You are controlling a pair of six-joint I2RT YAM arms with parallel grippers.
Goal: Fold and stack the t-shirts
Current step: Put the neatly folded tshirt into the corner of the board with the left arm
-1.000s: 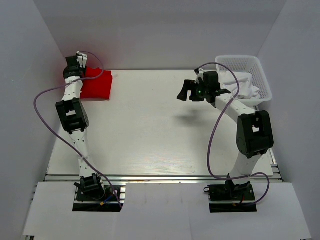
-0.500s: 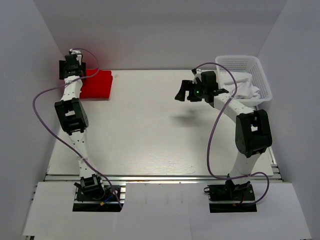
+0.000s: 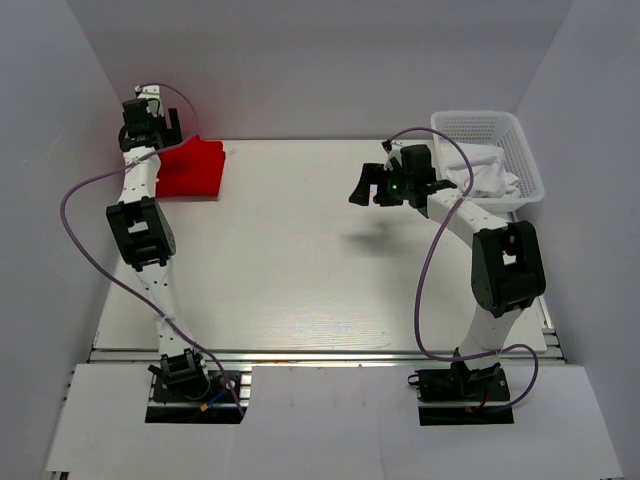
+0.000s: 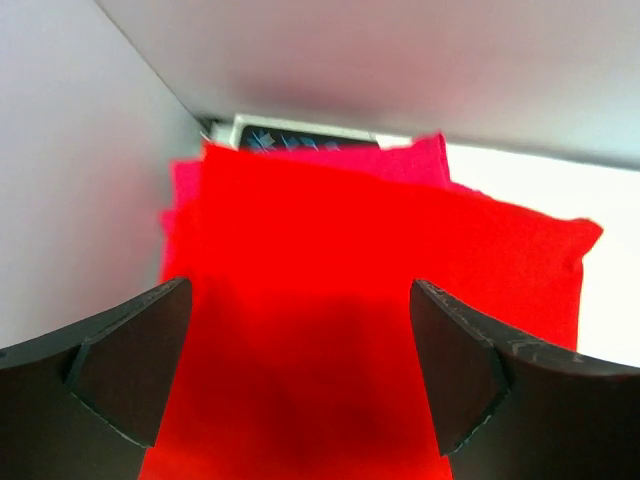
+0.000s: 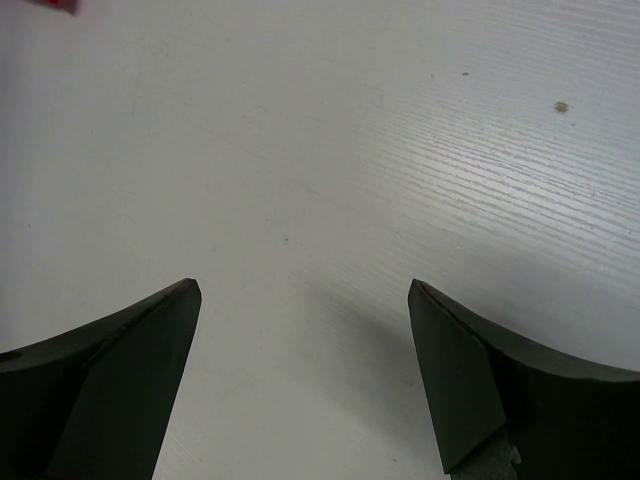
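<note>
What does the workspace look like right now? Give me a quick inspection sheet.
Surface: white table, a few small specks.
Job's things: folded bright red t-shirt lying on the crimson t-shirt, far left corner.
Clutter: white basket at far right, white cloth inside.
Pincers: left pincer open above the stack, holding nothing; right pincer open over bare table.
Cables: purple cable loops along each arm, no snag seen.
Surroundings: plain white walls.
</note>
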